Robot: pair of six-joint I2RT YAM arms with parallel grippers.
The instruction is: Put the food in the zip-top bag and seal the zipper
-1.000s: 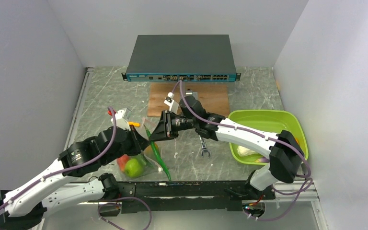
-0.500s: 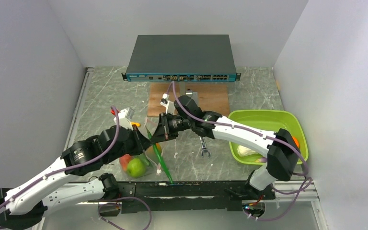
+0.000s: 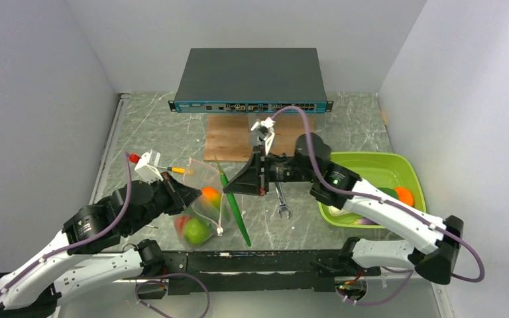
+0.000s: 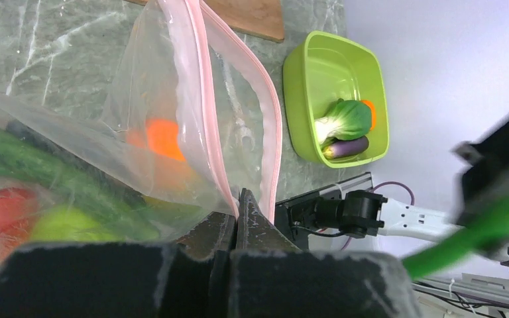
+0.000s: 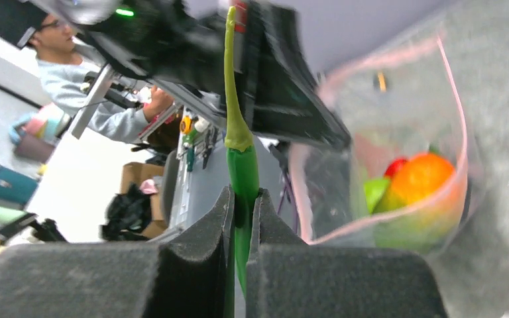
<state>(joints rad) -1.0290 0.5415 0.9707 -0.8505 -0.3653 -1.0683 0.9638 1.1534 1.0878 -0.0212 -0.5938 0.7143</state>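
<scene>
My left gripper (image 4: 238, 202) pinches the zip-top bag (image 3: 203, 177) by its zipper (image 4: 202, 132), near left; green apple (image 3: 197, 230) and, I think, a mango (image 3: 210, 195) inside. Right gripper (image 5: 242, 199) clamps a green chili pepper; bok choy (image 4: 344, 119), eggplant (image 4: 346, 147) lie in the tray (image 3: 361, 156), zipper open

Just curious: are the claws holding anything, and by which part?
Left gripper pinches the zip-top bag by its pink zipper; right gripper clamps the green chili pepper near its stem end.

One clear zip-top bag (image 3: 204, 175), one green chili pepper, one green apple (image 3: 197, 230), one red strawberry (image 3: 181, 224), one orange-coloured fruit (image 3: 210, 195), one lime-green tray (image 3: 358, 157), one bok choy (image 4: 342, 120), one purple eggplant (image 4: 346, 148), one orange (image 3: 404, 196), one wrench (image 3: 282, 204), one screwdriver (image 3: 177, 170), one network switch (image 3: 250, 76), one wooden board (image 3: 225, 139)
</scene>
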